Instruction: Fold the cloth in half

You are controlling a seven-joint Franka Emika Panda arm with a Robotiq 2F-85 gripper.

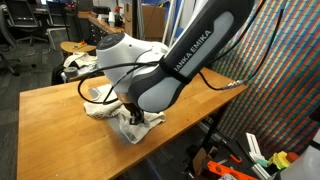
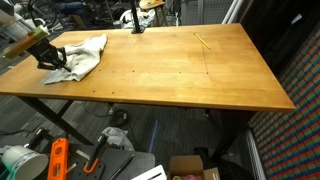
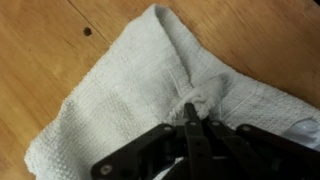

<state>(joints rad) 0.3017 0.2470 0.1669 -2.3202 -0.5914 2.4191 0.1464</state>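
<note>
The cloth (image 3: 130, 90) is an off-white, textured towel lying rumpled on the wooden table (image 2: 180, 70). In the wrist view it fills most of the frame, gathered into a bunched ridge at the fingertips. My gripper (image 3: 194, 108) is shut on that pinched fold of the cloth. In both exterior views the cloth (image 2: 85, 55) lies near one end of the table, with my gripper (image 2: 50, 58) pressed down at its edge. The arm hides much of the cloth (image 1: 130, 125), which shows below the gripper (image 1: 133, 112).
A patterned fabric bundle (image 1: 82, 62) lies on a seat beyond the table behind the arm. A small yellow stick (image 2: 202, 41) rests on the table away from the cloth. Tools clutter a dark side table beyond the table edge, with a box beside it.
</note>
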